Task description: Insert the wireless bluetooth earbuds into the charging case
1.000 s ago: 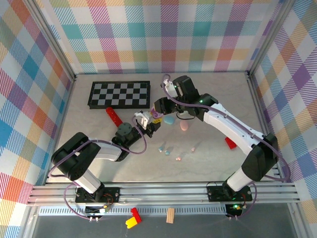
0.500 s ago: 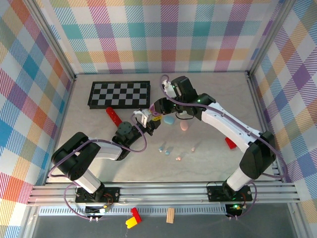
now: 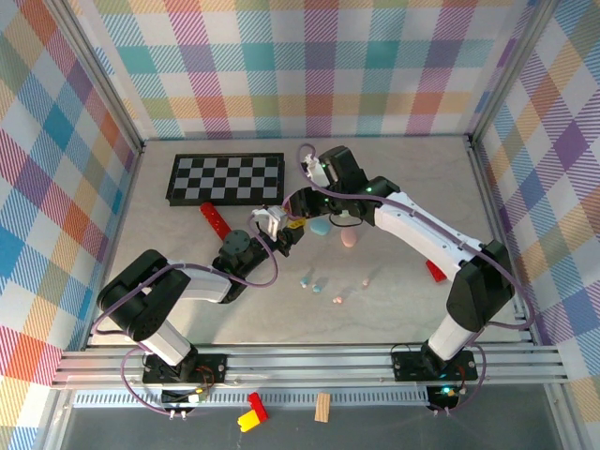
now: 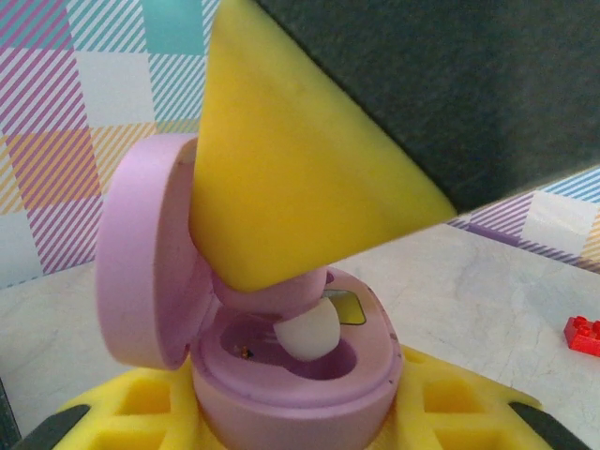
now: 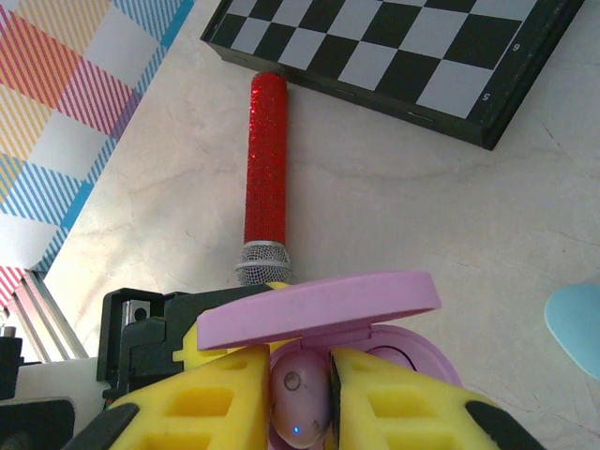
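As purple case [image 5: 319,305] gapes, pale earbud [image 5: 300,394], blue-lit.

My arms stood tip to tip.
My left gripper [image 3: 280,234] clamped the case [image 4: 300,398]; my right gripper [image 3: 298,217], angled down, pinched an earbud [image 5: 300,398].

The right arm [image 3: 422,230] is swinging its wrist slightly leftward, its elbow drawing in from the right wall, bringing the right gripper [image 5: 302,380] and its pinched earbud [image 5: 300,408] along, while the left gripper [image 3: 283,234] is holding the open purple charging case [image 5: 319,305] still.
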